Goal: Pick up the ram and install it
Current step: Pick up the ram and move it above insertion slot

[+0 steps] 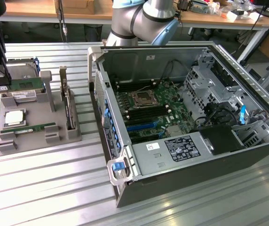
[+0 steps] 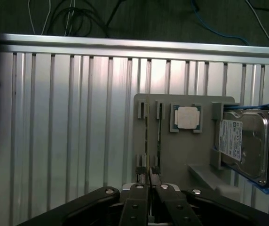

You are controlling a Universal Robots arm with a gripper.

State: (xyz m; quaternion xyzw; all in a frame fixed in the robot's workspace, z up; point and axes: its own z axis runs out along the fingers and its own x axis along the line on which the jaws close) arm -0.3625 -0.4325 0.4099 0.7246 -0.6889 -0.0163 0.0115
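So here's where I'm at. My hand [image 2: 149, 181] is pinched nearly closed with the ram held between the fingertips [image 2: 139, 188]. It hangs above the near edge of the grey tray [image 2: 181, 155].

The ram [image 2: 146, 136] is already picked up, lifted clear of that tray. As far as I can judge, it's pinched between my fingertips. My fingertips grip it near the middle and its long axis runs directly away from me, in line with the gap. So the stick's broad faces are the ones my pads meet, which looks like the right line-up.

A second green stick [image 2: 159, 134] lies parallel below it, in the tray.

Further along the tray there's a CPU [image 2: 186, 117], then a hard drive [image 2: 245, 143] in its blue-edged holder. All of it rests on the ribbed metal bench [image 2: 78, 117].

From the exterior view, the ram [image 1: 35, 127] reads as a green strip held up in my gripper. The open computer case [image 1: 181, 179] lies on the exterior view's right of the tray, motherboard [image 1: 148, 101] facing up.
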